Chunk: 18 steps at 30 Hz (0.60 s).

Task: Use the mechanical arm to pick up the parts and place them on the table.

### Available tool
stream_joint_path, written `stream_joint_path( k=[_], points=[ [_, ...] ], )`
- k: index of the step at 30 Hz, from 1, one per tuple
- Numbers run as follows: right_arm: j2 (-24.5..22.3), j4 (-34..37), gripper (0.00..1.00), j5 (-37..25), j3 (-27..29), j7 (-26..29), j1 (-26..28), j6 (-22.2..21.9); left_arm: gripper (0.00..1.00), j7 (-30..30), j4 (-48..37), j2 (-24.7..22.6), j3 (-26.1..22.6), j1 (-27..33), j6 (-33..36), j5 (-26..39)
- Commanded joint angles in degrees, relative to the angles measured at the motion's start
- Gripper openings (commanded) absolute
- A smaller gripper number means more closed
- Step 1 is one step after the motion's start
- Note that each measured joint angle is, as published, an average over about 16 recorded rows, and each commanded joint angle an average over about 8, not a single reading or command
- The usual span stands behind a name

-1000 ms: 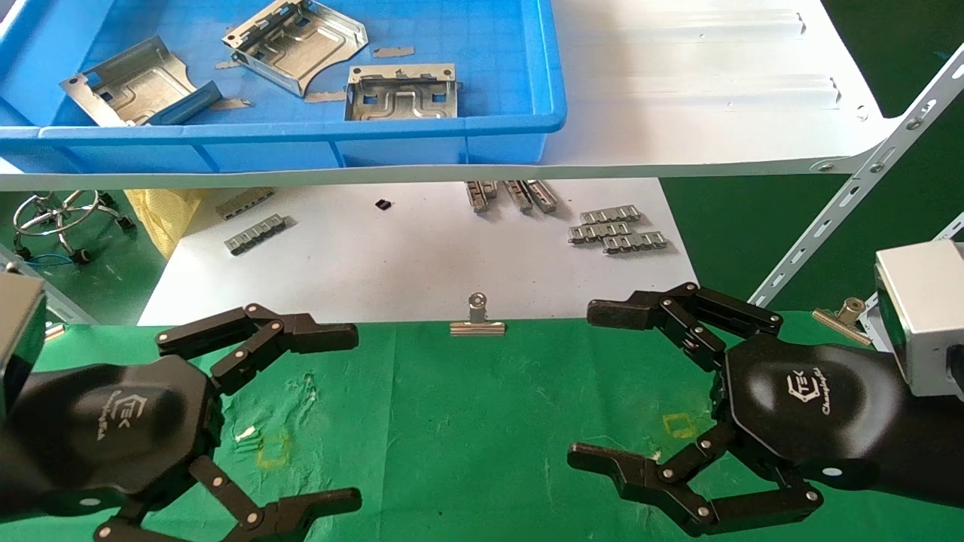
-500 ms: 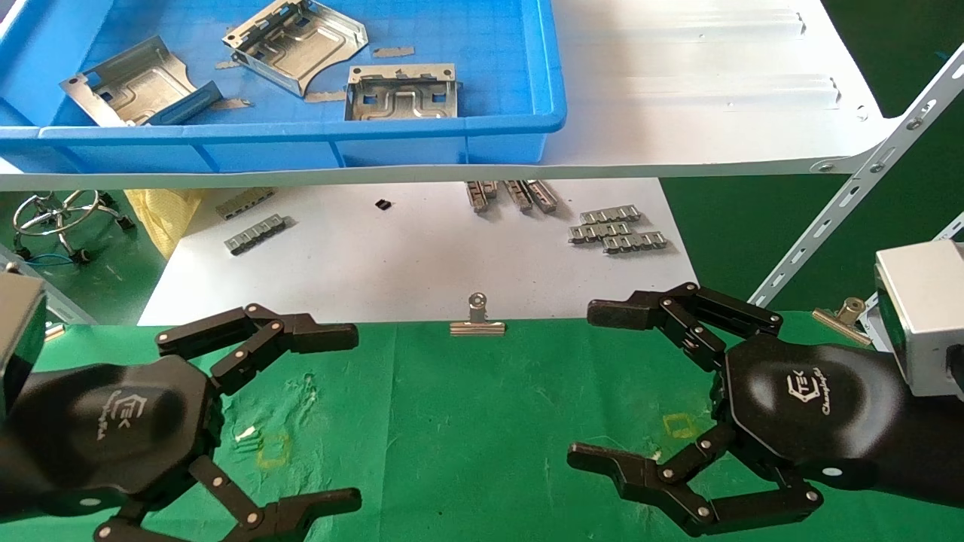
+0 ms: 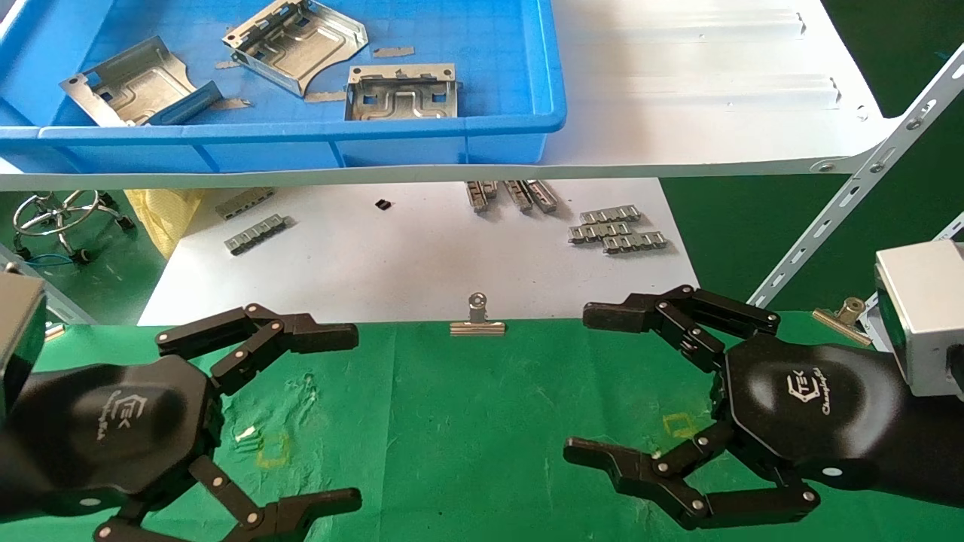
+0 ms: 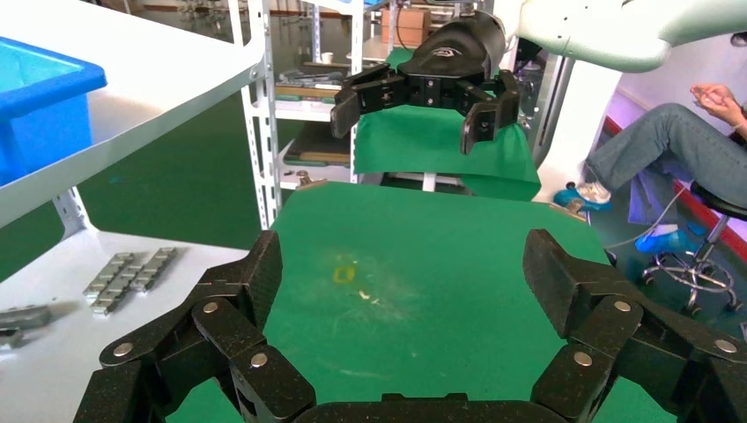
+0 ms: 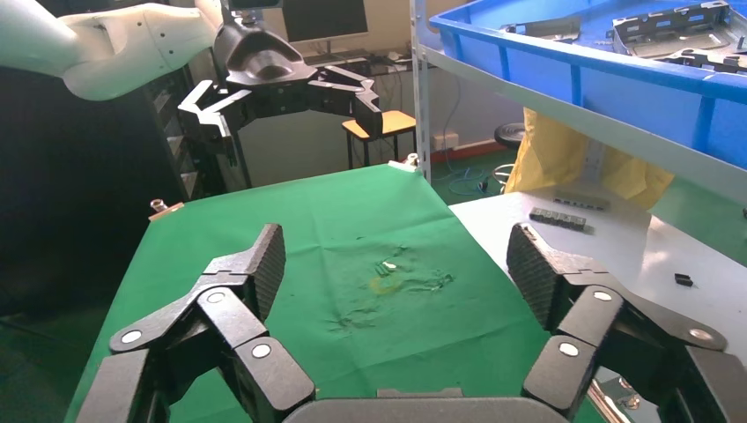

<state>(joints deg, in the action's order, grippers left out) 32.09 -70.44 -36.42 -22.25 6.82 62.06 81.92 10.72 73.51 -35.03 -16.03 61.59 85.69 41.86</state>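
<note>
Spreading across the lower half of the head view, the table lies under both arms. The left gripper, lower left, and the right gripper, lower right, point toward each other, claws spread wide, holding nothing. In the blue tray on the white shelf, upper left, three parts lie flat at different angles. A binder clip sits at the cloth's far edge.

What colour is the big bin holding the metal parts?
Bright blue: the bin shows best in the head view, with silvery parts inside.
</note>
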Motion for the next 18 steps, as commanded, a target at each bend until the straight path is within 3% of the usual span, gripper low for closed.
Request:
stream_joint_path(
  k=[1, 18],
  points=[
    [0.0, 0.0, 0.00, 0.0, 0.0, 0.0, 0.0, 0.0, 1.00, 0.0, 0.0, 0.0, 0.0, 0.0, 0.0, 0.0],
    [0.0, 0.0, 0.00, 0.0, 0.0, 0.0, 0.0, 0.0, 1.00, 0.0, 0.0, 0.0, 0.0, 0.0, 0.0, 0.0]
  ],
)
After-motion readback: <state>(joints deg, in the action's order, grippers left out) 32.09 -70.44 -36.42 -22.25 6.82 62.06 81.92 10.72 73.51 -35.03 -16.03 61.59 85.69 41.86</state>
